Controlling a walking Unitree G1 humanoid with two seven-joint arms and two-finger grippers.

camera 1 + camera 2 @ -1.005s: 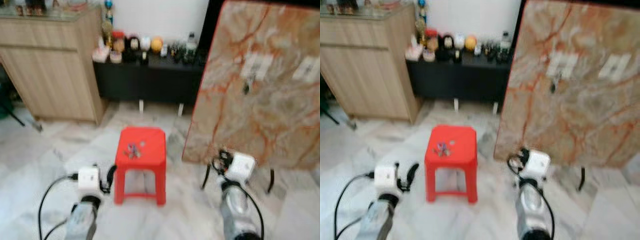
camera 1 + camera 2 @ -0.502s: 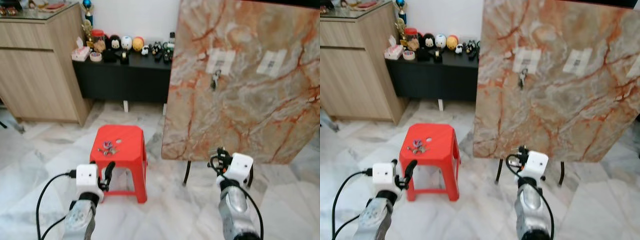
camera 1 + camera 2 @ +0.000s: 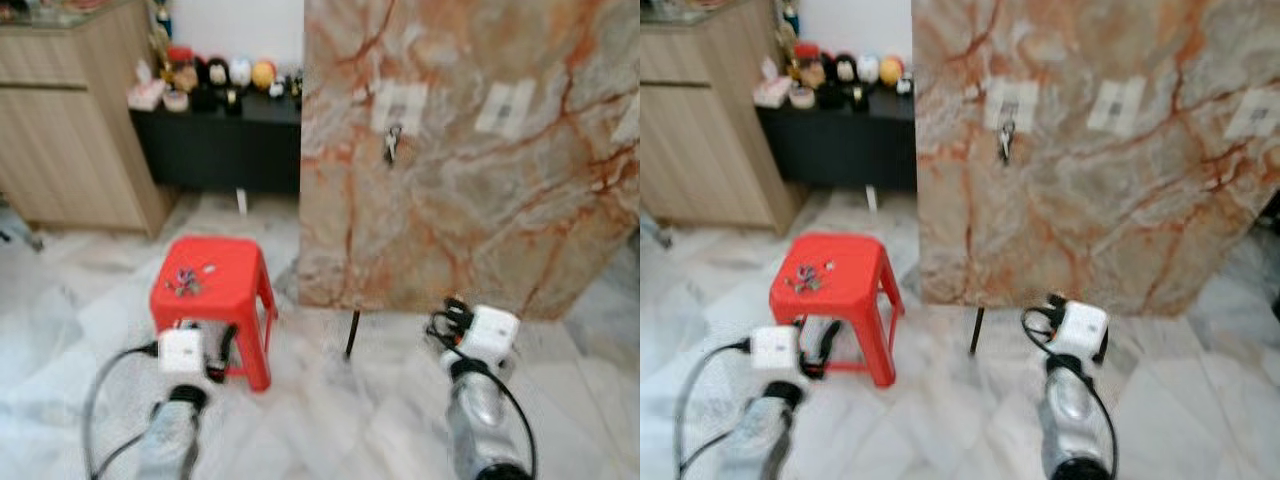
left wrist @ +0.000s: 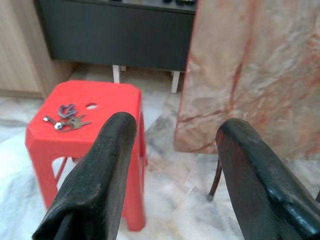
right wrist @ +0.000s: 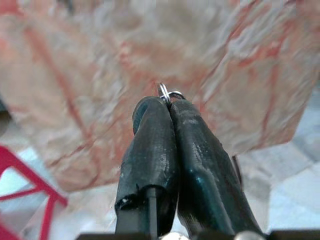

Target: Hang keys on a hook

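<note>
Right wrist view: fingers (image 5: 170, 107) pinching key ring (image 5: 164, 91)

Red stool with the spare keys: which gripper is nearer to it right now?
Left. The left gripper hangs open short of the red stool; the right gripper, shut on a key ring, faces the marble board.

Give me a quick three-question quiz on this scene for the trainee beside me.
1. True or false: the right gripper is shut on a key ring.
2. Where do the loose keys lie? A) on the floor B) on the red stool C) on the black cabinet
3. What hangs on the leftmost hook of the marble board?

Key: 1 true. 2 B. 3 A set of hung keys; the left gripper is open, facing the stool.
</note>
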